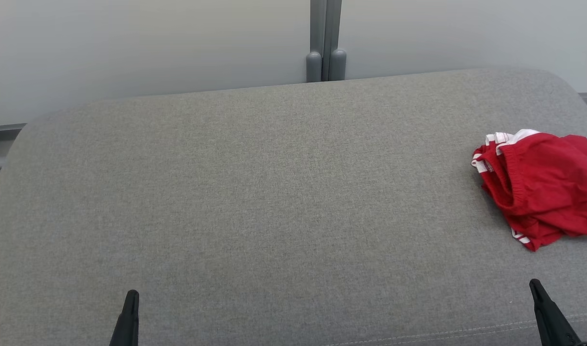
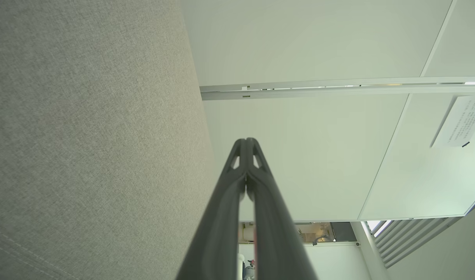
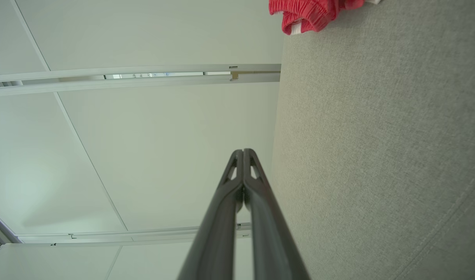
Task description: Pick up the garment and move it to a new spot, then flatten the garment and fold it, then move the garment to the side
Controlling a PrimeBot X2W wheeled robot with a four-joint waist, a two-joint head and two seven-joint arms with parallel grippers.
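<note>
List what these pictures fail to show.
Red garment: head view's right edge and right wrist view's top edge crop it; its own bunching hides its shape.
Paper notice, left wrist view: print too small to read.
Left gripper and right gripper, head view: bottom edge crops them.

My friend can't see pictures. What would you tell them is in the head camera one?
A crumpled red garment with white trim lies far right on a wide grey cushion. The left gripper and right gripper poke up from the bottom, both shut, holding nothing. A pale wall with a grey post stands behind.
</note>
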